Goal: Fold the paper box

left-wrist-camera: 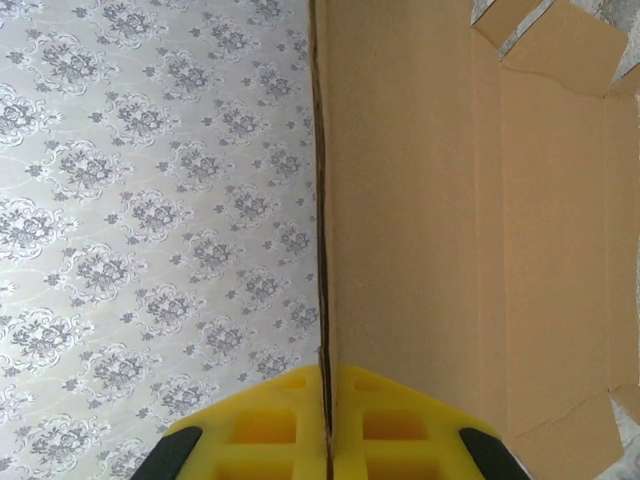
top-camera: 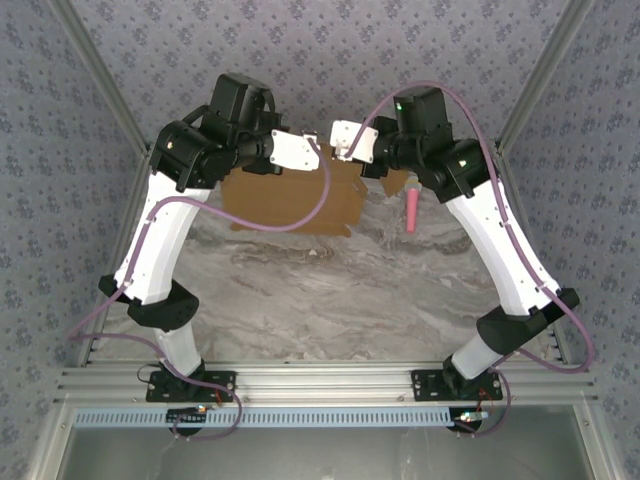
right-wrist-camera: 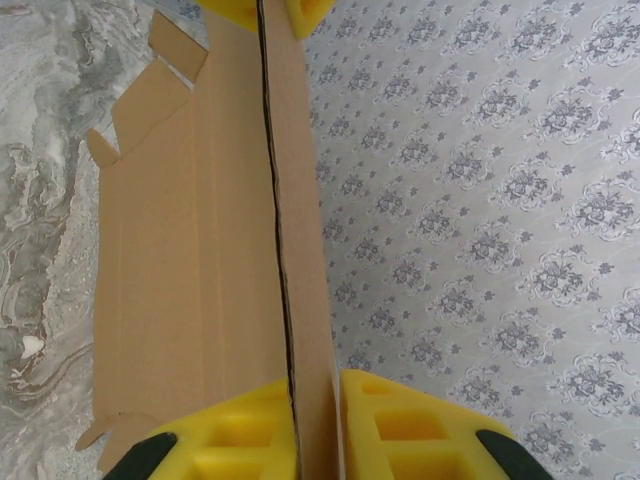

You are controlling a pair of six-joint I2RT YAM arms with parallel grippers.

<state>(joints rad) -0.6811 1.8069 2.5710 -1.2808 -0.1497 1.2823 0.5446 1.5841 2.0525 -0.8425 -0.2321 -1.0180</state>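
Observation:
The paper box [top-camera: 290, 208] is a flat brown cardboard sheet with flaps, standing up from the marble table at the far side. My left gripper [top-camera: 320, 158] is shut on the sheet's upper edge. In the left wrist view the yellow fingers [left-wrist-camera: 265, 425] of the left gripper [left-wrist-camera: 327, 405] press together on the thin edge of the box [left-wrist-camera: 430, 200]. My right gripper [top-camera: 337, 150] faces it from the right. In the right wrist view the right gripper [right-wrist-camera: 316, 415] is still closing on the edge of the box [right-wrist-camera: 190, 250], with the cardboard between the fingers.
A small pink stick [top-camera: 411, 208] lies on the marble table [top-camera: 330, 290] just right of the box, under the right arm. Patterned wallpaper panels [top-camera: 320, 50] close off the back and sides. The left gripper's yellow tips [right-wrist-camera: 235, 10] show at the top of the right wrist view.

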